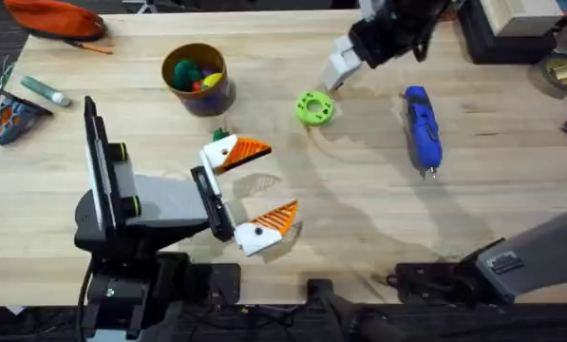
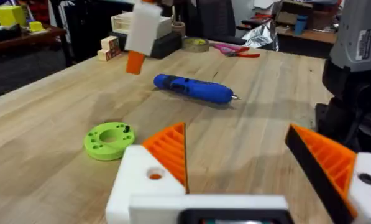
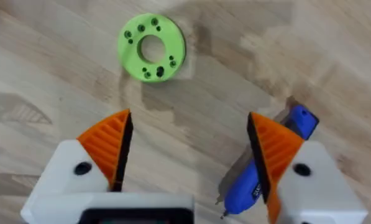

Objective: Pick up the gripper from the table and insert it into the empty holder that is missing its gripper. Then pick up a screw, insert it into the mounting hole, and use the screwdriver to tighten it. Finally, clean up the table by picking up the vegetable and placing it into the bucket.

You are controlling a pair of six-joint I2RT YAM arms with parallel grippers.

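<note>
Nearest the bases, the left gripper (image 1: 255, 188) lies low over the table (image 1: 359, 209) with its jaws spread wide and nothing between them. Both of its white mounts carry orange ribbed tips. Just beyond its far finger sits a small dark-green piece, probably the vegetable (image 1: 219, 136), so close that a careless sweep could nudge it away instead of catching it. Farther out is the lime-green disc (image 1: 313, 108) with dark specks in its holes; whether these are screws I cannot tell. The screwdriver (image 1: 422, 128) lies flat to the right of the disc, tip toward the bases. The right gripper (image 3: 188, 149) hangs near these two, also open and empty, with orange tips on both mounts, so the holder looks already fitted. One finger sits directly over the screwdriver, and a straight drop could strike the barrel and roll it. At the far left stands the bucket (image 1: 215, 97), already holding coloured toys.
</note>
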